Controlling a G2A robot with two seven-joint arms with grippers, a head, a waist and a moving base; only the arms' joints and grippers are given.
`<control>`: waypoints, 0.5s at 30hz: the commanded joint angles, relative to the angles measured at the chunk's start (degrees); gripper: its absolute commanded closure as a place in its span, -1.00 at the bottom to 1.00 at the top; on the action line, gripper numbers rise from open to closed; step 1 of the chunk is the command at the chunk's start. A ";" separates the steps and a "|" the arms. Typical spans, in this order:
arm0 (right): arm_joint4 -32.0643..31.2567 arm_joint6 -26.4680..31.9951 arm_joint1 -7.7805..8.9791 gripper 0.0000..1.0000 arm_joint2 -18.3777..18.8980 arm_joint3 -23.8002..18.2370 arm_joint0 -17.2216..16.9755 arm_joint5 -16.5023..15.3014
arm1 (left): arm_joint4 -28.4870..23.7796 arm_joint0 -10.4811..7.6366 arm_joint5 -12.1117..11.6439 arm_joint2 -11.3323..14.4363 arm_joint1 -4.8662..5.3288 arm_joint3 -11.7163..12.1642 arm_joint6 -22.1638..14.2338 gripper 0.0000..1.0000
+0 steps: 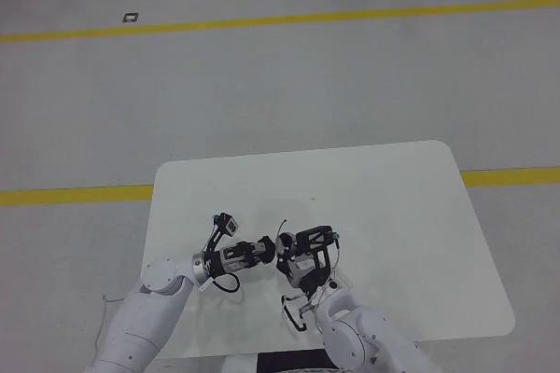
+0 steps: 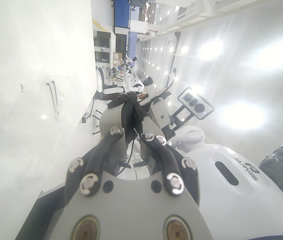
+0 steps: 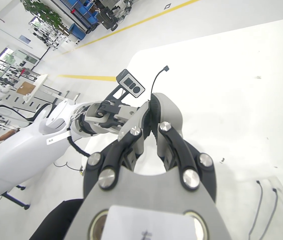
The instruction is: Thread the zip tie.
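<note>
**A:** While the zip tie (image 3: 154, 83) is standing up out of the right hand (image 3: 151, 106), where is it sitting over the tabletop (image 1: 401, 205)?

**B:** It is hanging in the air above the near part, a little left of the middle, touching nothing below. The right hand is pinching the strap between closed pads. The free end is curving up and away, with the locking head (image 3: 166, 68) at its tip.

**A:** Why is it gripping so far down the strap?

**B:** I am guessing it is leaving the head end bare, so the slot is lying clear for the tail. A grip nearer the head would be covering the opening.

**A:** And the left hand (image 1: 266, 248)?

**B:** It is pointing in from the left, tip to tip with the right hand and just beside it. Its pads are looking drawn together, narrow, but I cannot tell whether the tail is lying between them.

**A:** So how far along is the threading?

**B:** Judging by the head standing free with nothing through it, the tail is not yet going in. The two hands are facing each other closely, probably so that one is steadying the tie while the other is feeding.

**A:** Anything else lying about?

**B:** Two spare ties (image 3: 259, 196) are lying flat toward the near edge, apart from the work.
</note>
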 commanded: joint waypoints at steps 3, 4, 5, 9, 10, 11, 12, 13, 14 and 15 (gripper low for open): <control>-0.01 -0.01 -0.05 1.00 -0.04 0.28 -0.03 0.06 | 0.00 0.00 0.00 0.00 0.00 0.00 0.00 1.00; -0.01 -0.01 -0.06 1.00 -0.02 0.45 -0.03 0.09 | 0.00 0.00 0.00 0.00 0.00 0.00 0.00 1.00; 0.00 0.00 -0.07 1.00 0.01 0.60 -0.03 0.15 | 0.00 0.00 0.00 0.00 0.00 0.00 0.00 1.00; -0.05 0.10 -0.13 1.00 0.07 1.26 0.03 0.34 | 0.00 0.00 0.00 0.00 0.00 0.00 0.00 1.00; -0.07 0.09 -0.14 1.00 0.09 1.34 0.03 0.41 | 0.00 0.00 0.00 0.00 0.00 0.00 0.00 1.00; -0.17 0.03 -0.15 1.00 0.11 1.39 0.02 0.54 | 0.00 0.00 0.00 0.00 0.00 0.00 0.00 1.00; -0.22 -0.01 -0.16 1.00 0.13 1.41 0.00 0.61 | 0.00 0.00 0.00 0.00 0.00 0.00 0.00 1.00; -0.28 -0.07 -0.17 1.00 0.18 1.42 -0.01 0.71 | 0.00 0.00 0.00 0.00 0.00 0.00 0.00 1.00; -0.36 -0.14 -0.18 1.00 0.22 1.41 -0.01 0.78 | 0.00 0.00 0.00 0.00 0.00 0.00 0.00 1.00; -0.39 -0.17 -0.19 1.00 0.26 1.36 -0.02 0.80 | 0.00 0.00 0.00 0.00 0.00 0.00 0.00 1.00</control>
